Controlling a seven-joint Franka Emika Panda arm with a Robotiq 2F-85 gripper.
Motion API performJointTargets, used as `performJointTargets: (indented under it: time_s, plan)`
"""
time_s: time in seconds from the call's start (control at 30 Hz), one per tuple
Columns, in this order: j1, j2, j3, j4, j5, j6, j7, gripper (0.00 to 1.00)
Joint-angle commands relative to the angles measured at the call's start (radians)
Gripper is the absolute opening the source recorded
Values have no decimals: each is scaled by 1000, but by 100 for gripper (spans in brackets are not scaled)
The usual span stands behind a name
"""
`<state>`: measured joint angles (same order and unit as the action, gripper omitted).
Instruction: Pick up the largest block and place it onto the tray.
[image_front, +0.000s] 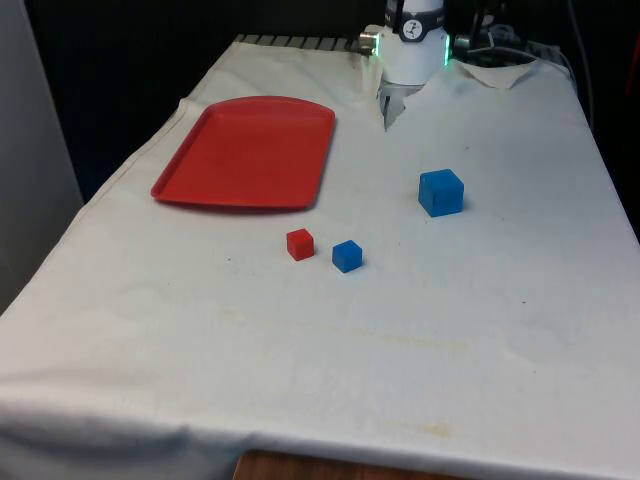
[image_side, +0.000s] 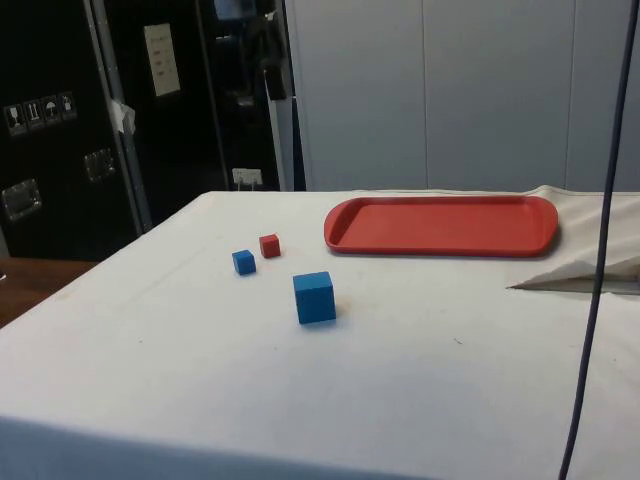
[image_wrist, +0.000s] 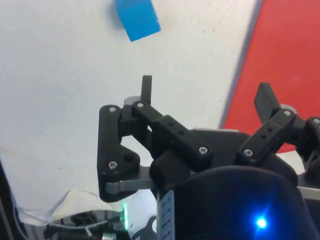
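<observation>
The largest block is a blue cube (image_front: 441, 192) standing alone on the white cloth, towards the front view's right of the red tray (image_front: 250, 150). From the side, this blue cube (image_side: 315, 297) sits nearer than the tray (image_side: 445, 225), which has nothing in it. My gripper (image_wrist: 206, 92) hangs high above the cloth, open, with nothing between its black fingers (image_wrist: 146, 87). In the wrist view the big blue cube (image_wrist: 137, 19) lies well beyond the fingertips and the tray (image_wrist: 290, 60) lies under one finger.
A small red cube (image_front: 300, 244) and a small blue cube (image_front: 347, 256) sit close together in front of the tray; from the side, the red one (image_side: 269, 245) and the blue one (image_side: 243, 262) lie beyond the big block. The robot's base (image_front: 413, 45) stands at the table's far end.
</observation>
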<state>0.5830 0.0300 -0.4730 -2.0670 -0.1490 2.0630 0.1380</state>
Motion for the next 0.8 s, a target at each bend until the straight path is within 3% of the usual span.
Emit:
performJointTargets:
  time_s: [0.0, 0.2, 0.23, 0.3, 0.5, 0.53, 0.77]
  plan:
    - [2, -13, 1, -17, -18, 26, 16, 100]
    - [1, -42, 6, -76, -42, 86, 40, 100]
    - [0, -31, 5, -60, -25, 62, 24, 100]
    - [0, -58, 8, -109, -53, 118, 51, 100]
    - [-5, -72, 1, -178, -48, 202, 48, 100]
    - [-4, -71, 2, -172, -43, 184, 44, 100]
    - [-5, -62, -2, -223, -29, 268, 43, 100]
